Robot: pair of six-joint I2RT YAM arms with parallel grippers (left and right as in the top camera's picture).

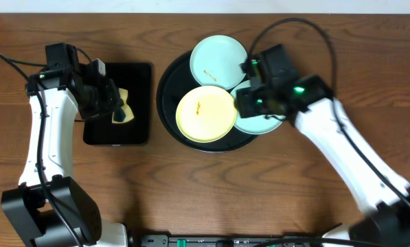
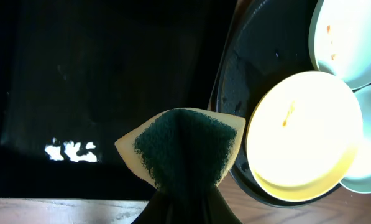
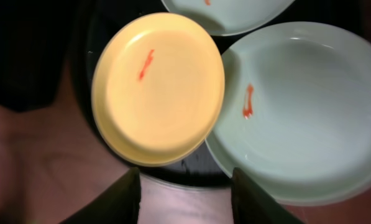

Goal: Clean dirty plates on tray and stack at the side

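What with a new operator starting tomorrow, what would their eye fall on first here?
The pale yellow plate, streaked orange, sits on the round black tray mid-table, beside two smeared light blue plates. At left, the left end effector pinches a yellow-and-green sponge over a rectangular black tray.

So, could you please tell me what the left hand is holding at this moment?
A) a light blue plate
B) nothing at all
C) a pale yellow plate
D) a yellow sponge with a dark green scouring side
D: the left hand is shut on the sponge, over the rectangular tray.
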